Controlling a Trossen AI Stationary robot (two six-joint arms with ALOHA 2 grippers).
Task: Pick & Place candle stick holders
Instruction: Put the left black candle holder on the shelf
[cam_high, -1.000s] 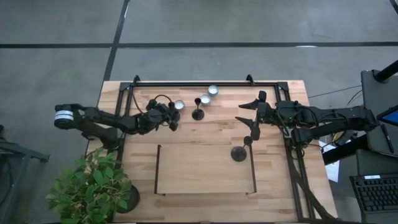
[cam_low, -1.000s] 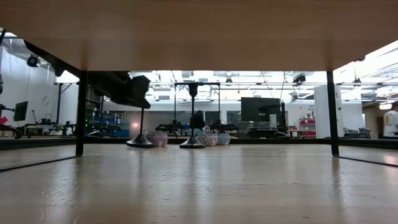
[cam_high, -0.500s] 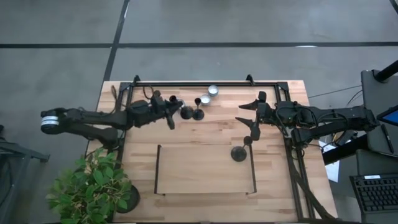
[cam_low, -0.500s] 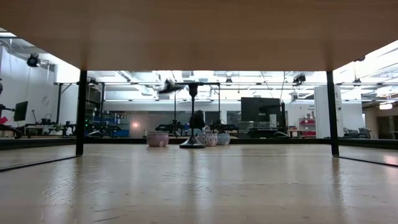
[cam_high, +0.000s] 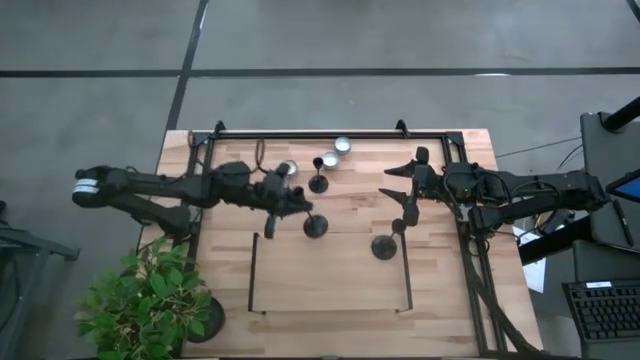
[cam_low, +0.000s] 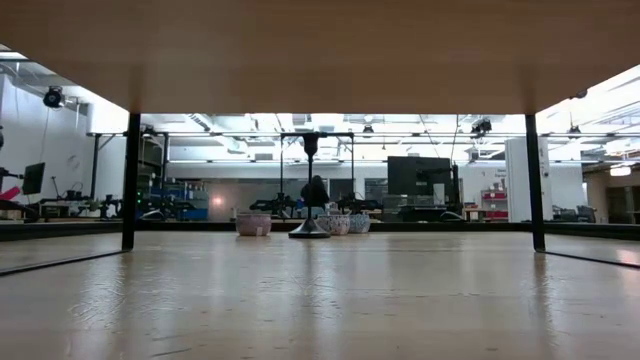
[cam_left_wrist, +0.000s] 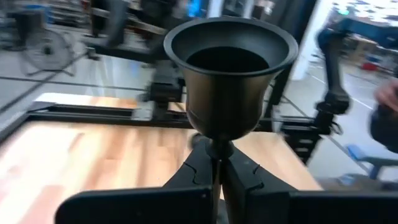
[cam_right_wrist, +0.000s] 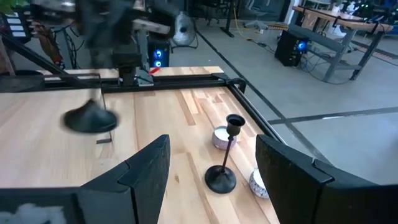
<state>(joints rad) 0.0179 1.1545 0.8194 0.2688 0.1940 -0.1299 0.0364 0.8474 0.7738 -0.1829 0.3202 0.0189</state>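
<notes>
Candle holder (cam_high: 314, 226) had been lifted from beside the tealights and hung over the counter (cam_high: 350, 262) near the thin black frame (cam_high: 254, 272), its stem pinched in the left end effector (cam_high: 290, 208). Placement seemed next. Right end effector (cam_high: 405, 190) waited, partly open.

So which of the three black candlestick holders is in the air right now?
The one clamped by its stem in the left gripper: that candlestick holder hangs in the air. The other two stand untouched, one on the table, one on the raised shelf.
</notes>
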